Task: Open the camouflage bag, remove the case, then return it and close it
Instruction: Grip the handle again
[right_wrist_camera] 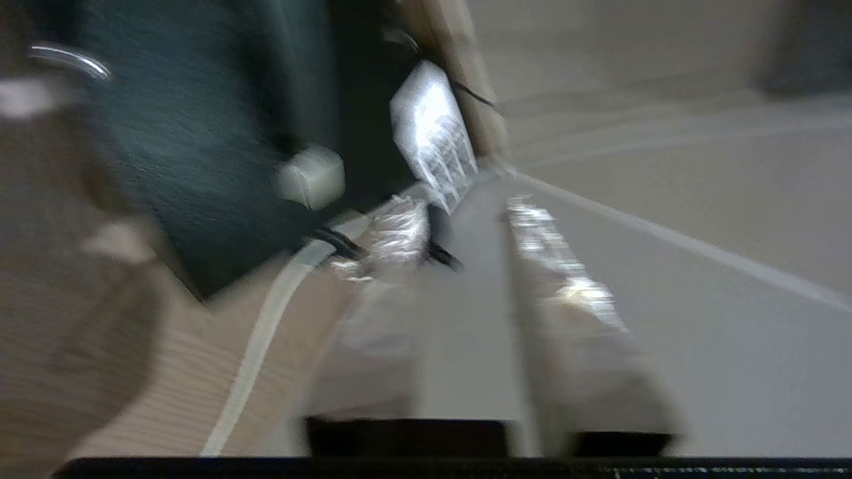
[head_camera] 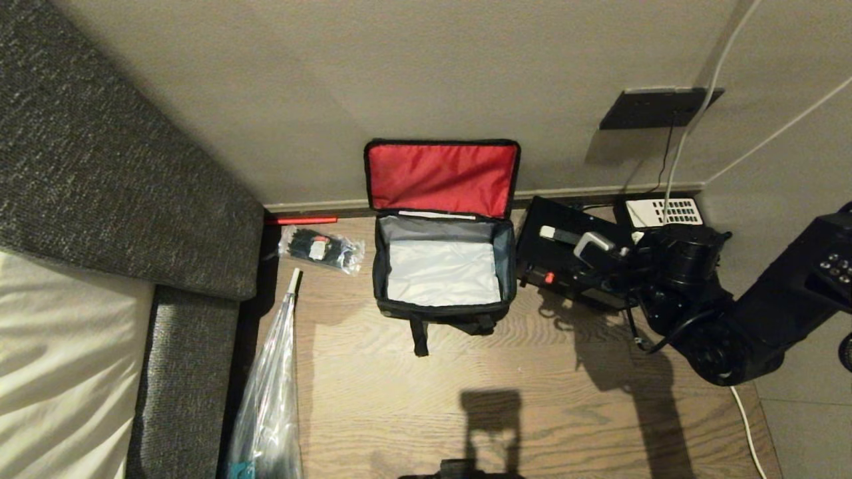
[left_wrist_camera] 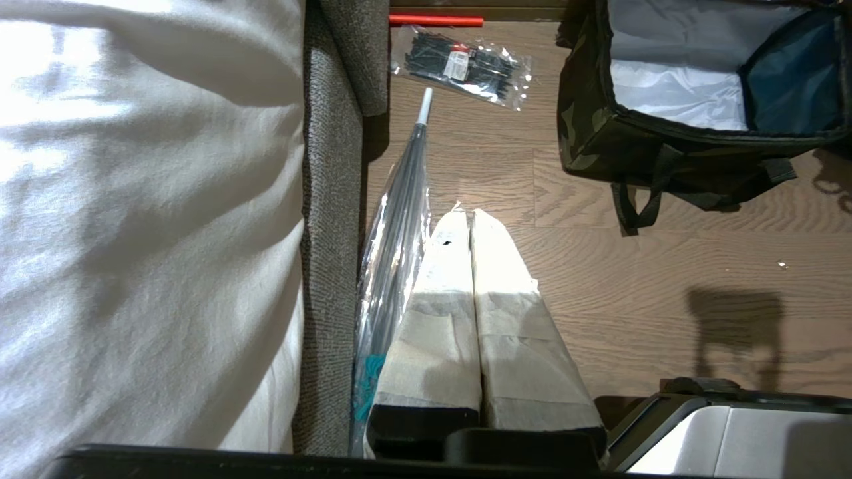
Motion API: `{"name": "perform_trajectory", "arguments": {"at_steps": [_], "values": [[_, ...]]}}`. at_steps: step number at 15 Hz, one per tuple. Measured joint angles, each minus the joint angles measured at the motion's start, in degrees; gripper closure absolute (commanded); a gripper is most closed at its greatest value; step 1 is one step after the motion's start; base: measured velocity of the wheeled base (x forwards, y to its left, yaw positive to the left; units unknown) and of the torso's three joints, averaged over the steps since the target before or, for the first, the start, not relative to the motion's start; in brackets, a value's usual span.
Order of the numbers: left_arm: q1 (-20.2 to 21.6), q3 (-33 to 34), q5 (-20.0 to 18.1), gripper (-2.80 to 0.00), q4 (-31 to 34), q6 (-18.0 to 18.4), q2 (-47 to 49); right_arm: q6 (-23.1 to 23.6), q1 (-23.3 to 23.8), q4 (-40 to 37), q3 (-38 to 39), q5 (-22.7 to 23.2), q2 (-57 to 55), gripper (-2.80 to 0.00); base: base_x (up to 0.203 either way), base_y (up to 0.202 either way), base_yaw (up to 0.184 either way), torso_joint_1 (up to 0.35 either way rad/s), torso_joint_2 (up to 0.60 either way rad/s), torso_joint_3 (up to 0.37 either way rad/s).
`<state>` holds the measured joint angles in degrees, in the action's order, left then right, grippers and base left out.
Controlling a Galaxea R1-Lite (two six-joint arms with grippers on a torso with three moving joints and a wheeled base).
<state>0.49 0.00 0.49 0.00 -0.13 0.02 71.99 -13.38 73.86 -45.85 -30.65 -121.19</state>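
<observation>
One camouflage bag (head_camera: 442, 266) stands open on the floor by the far wall, red lid up, its silver interior empty. One black case (head_camera: 566, 256) lies just right of it. The right gripper (head_camera: 602, 247) sits over the case, fingers slightly parted. The left gripper (left_wrist_camera: 471, 219) is closed. No legible writing.

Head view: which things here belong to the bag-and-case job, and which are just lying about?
Job:
- camouflage bag, lid open
- case, out, beside the bag
- right end effector, over the case

Lying about:
- packet of black ties
- white slotted box
- red stick
- umbrella
</observation>
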Motion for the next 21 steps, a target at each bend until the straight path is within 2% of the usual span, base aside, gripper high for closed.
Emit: {"name": "perform_trajectory", "arguments": {"at_steps": [3, 8, 13, 21], "values": [[0.0, 0.0, 0.0, 0.0, 0.0, 0.0, 0.0, -0.7, -0.5, 0.5, -0.8, 0.0, -3.1, -2.8, 0.0, 0.0, 0.0, 0.0, 0.0, 0.0], [0.0, 0.0, 0.0, 0.0, 0.0, 0.0, 0.0, -4.5, -1.8, 0.3, -5.0, 0.2, -8.2, -2.8, 0.0, 0.0, 0.0, 0.0, 0.0, 0.0], [-0.1, 0.0, 0.0, 0.0, 0.0, 0.0, 0.0, 0.1, -2.4, 0.9, -7.5, 0.0, -10.7, -2.8, 0.0, 0.0, 0.0, 0.0, 0.0, 0.0], [-0.1, 0.0, 0.0, 0.0, 0.0, 0.0, 0.0, 3.1, -2.3, 0.7, -11.5, -1.0, -11.9, -2.8, 0.0, 0.0, 0.0, 0.0, 0.0, 0.0]]}}
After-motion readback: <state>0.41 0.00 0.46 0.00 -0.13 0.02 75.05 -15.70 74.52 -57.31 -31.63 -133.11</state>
